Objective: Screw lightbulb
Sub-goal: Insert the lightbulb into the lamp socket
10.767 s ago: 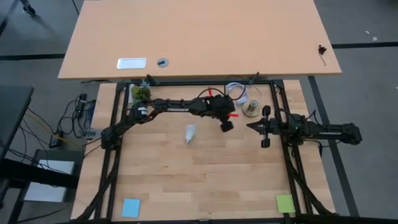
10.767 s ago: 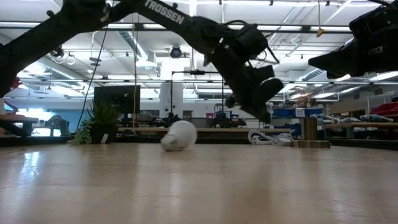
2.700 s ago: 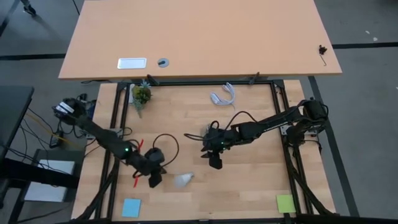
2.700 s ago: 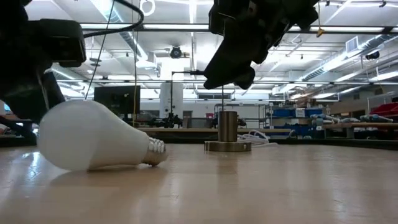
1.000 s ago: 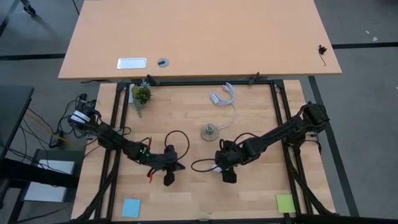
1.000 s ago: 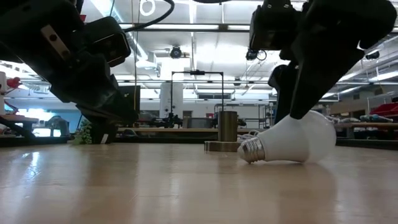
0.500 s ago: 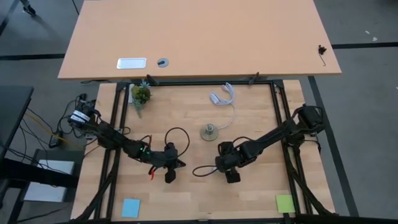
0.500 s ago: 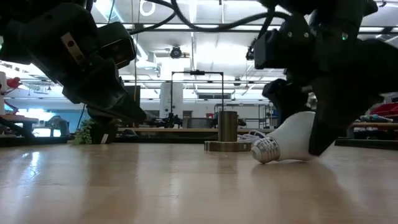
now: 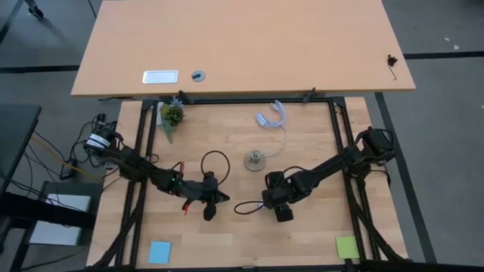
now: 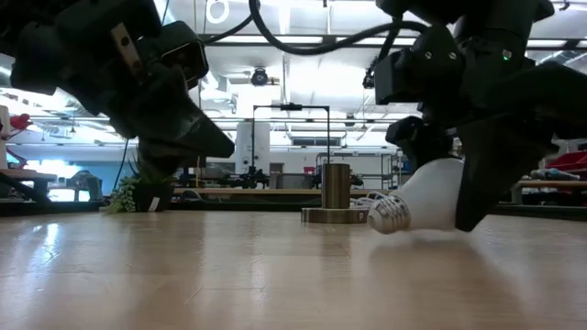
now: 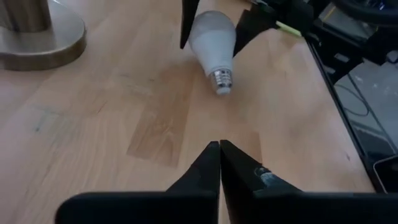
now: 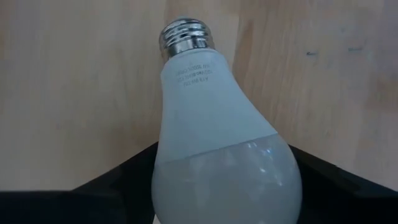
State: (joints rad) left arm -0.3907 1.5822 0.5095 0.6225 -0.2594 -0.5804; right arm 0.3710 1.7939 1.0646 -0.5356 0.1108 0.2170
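Note:
The white lightbulb (image 10: 429, 207) lies almost level near the table's middle front. Its grey screw base (image 12: 182, 36) points toward my left arm. My right gripper (image 12: 222, 149) holds the bulb's rounded head and covers it in the high view (image 9: 281, 210). My left gripper (image 11: 219, 147) is shut and holds nothing. It hovers over bare wood (image 9: 210, 209) a short way to the bulb's left. The round metal socket (image 9: 255, 160) stands upright on its flat disc behind both grippers. A white cable (image 9: 271, 117) runs from it toward the far edge. My right gripper pinches the bulb's rounded head (image 12: 186, 186) between its two fingers, one on each side. The fingers (image 10: 479, 183) come slanting down from above. The neck and screw base (image 10: 389, 217) stick out past them, nearly level. The base end is raised slightly off the wood.
A small potted plant (image 9: 171, 115) stands at the far left of the table. A blue note (image 9: 159, 251) and a green note (image 9: 345, 246) lie at the near corners. Bare wood (image 11: 155, 124) lies between the two grippers and the socket.
My right gripper has come down over the bulb's head and taken hold of it. The bulb's screw end, which lay on the wood, has risen a little. My left gripper has edged toward the table's right.

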